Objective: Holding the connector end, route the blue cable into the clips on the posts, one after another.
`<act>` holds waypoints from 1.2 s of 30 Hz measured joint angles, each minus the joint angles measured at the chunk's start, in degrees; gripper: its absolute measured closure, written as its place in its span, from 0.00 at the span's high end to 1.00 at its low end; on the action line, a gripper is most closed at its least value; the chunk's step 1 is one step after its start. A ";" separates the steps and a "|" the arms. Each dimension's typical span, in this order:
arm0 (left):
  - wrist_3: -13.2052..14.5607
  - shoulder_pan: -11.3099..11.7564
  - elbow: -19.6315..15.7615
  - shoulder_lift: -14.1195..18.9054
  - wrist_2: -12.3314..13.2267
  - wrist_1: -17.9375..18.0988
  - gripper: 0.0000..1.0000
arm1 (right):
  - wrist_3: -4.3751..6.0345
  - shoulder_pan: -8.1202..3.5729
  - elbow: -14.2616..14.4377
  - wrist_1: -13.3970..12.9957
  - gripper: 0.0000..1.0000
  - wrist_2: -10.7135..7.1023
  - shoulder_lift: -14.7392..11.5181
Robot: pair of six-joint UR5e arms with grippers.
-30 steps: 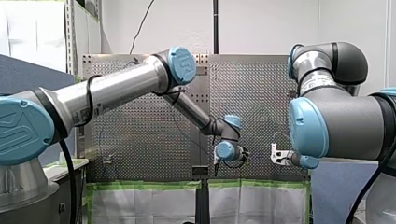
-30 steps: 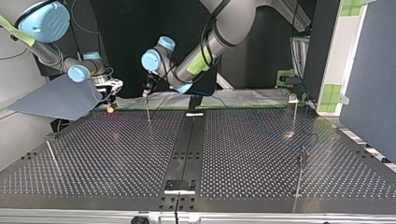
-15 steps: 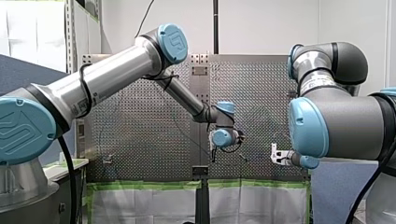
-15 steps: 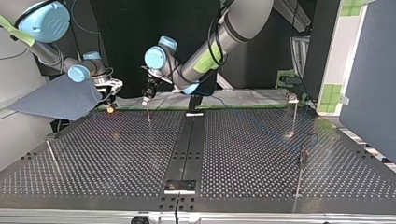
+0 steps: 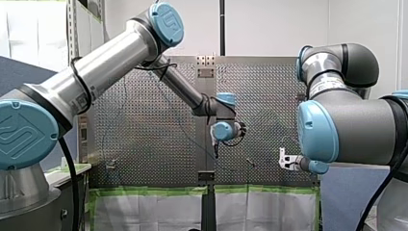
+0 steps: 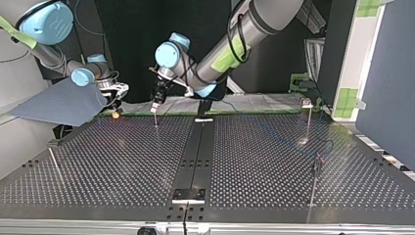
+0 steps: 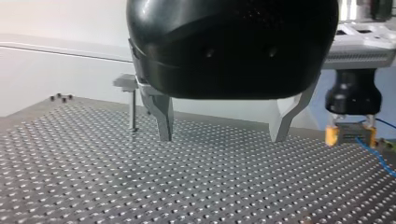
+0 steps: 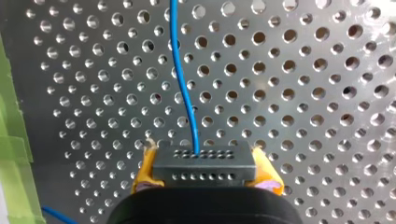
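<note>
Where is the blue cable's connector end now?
The connector sits clamped between my right gripper's yellow pads, with the blue cable running ahead of it; in the top view that gripper hangs at the left, near the table's far edge.

Bright even light glints off the table (image 6: 274, 166)

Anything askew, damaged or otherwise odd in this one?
Nothing stands out. The connector sits squarely between my right gripper's yellow pads, the blue cable leaves it unkinked, and my left gripper hangs open and empty above the table.
</note>
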 joint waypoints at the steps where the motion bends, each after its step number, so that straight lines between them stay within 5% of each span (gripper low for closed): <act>1: -0.44 -0.07 -0.48 0.48 -0.34 -0.05 1.00 | 0.00 0.01 0.00 0.00 0.00 -0.02 0.00; 11: -2.07 -0.58 -6.48 6.50 -1.57 -1.39 1.00 | 0.01 0.05 0.00 0.00 0.00 -0.08 0.00; 36: 0.93 -0.69 -21.50 21.50 -1.90 -1.62 1.00 | 0.00 0.22 0.00 0.03 0.00 -0.08 0.00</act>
